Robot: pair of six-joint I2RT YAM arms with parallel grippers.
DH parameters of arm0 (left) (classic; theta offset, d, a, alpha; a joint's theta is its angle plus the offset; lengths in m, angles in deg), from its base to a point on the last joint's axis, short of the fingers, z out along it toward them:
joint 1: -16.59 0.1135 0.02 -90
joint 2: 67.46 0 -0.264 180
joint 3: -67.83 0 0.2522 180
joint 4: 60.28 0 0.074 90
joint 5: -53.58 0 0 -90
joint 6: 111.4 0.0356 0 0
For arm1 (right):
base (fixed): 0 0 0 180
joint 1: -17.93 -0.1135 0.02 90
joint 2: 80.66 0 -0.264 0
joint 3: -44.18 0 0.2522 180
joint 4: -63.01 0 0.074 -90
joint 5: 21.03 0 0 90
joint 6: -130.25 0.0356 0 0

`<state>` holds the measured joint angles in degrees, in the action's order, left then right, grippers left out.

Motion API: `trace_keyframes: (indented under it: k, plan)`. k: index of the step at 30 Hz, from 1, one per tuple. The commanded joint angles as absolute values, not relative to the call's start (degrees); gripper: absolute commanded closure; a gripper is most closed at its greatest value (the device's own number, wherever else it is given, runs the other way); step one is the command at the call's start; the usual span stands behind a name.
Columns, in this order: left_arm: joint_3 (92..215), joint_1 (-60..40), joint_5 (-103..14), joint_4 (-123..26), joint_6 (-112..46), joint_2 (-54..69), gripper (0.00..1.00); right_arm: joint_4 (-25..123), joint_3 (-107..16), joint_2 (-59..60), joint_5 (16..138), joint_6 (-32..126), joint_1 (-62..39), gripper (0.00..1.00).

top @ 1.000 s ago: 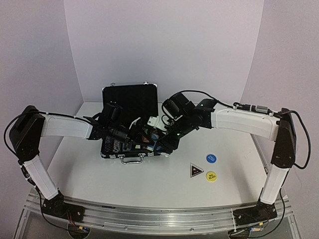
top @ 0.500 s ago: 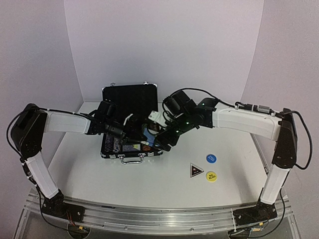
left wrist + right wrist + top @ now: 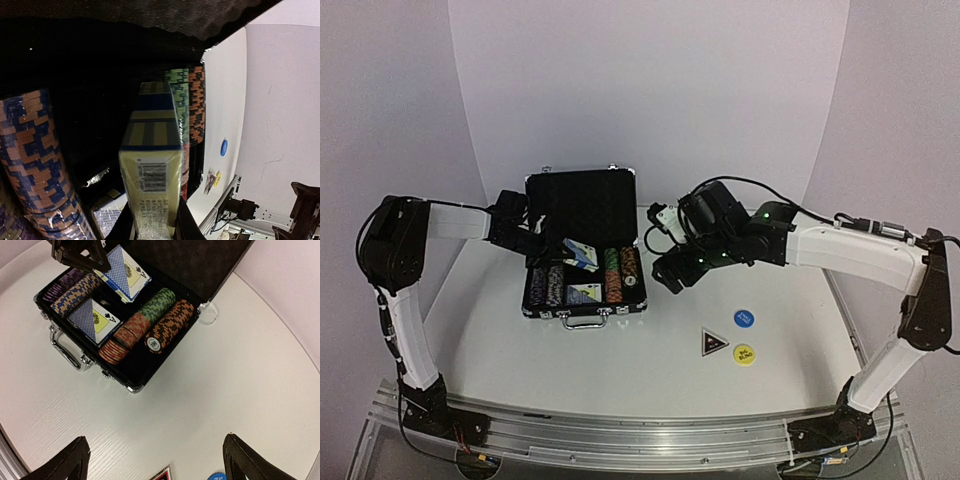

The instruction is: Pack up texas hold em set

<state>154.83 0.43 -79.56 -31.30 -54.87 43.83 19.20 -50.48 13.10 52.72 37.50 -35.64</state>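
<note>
The open poker case sits mid-bench, chip rows and one card deck bedded, while the left tool pinches a second deck tilted above the case's middle. It likely wants levelling and lowering flat between the chips before release. The right tool hangs spread and empty beside the case. Its wrist view shows both decks' faces, the overhead view shows plainly the blue button, yellow button and black triangular marker lying on the bench, unpacked.
</note>
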Motion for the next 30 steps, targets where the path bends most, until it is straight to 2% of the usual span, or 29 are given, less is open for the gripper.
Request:
trace_keyframes:
  k: [1,20,23,26,29,30]
  plan:
    - [160.1,0.4,-77.2,-28.6,-52.6,46.5,1.00,20.0,-48.8,9.4,49.0,42.9,-35.8,0.11]
    - [168.4,-1.1,-76.9,-24.4,-53.1,56.5,0.99,19.9,-46.7,7.4,48.2,43.7,-35.7,0.11]
    - [170.5,-1.7,-75.9,-22.5,-52.8,57.9,0.95,19.9,-46.3,6.9,47.9,43.7,-35.8,0.11]
    - [171.6,-2.2,-72.8,-19.9,-52.0,57.9,0.82,19.9,-45.8,6.7,47.6,43.7,-35.7,0.11]
    - [171.8,-2.4,-69.1,-17.4,-51.3,56.2,0.78,19.9,-45.2,6.3,47.5,43.9,-35.8,0.11]
    - [171.5,-2.4,-68.6,-17.3,-51.3,55.5,0.74,19.9,-45.0,6.1,47.5,44.1,-35.7,0.11]
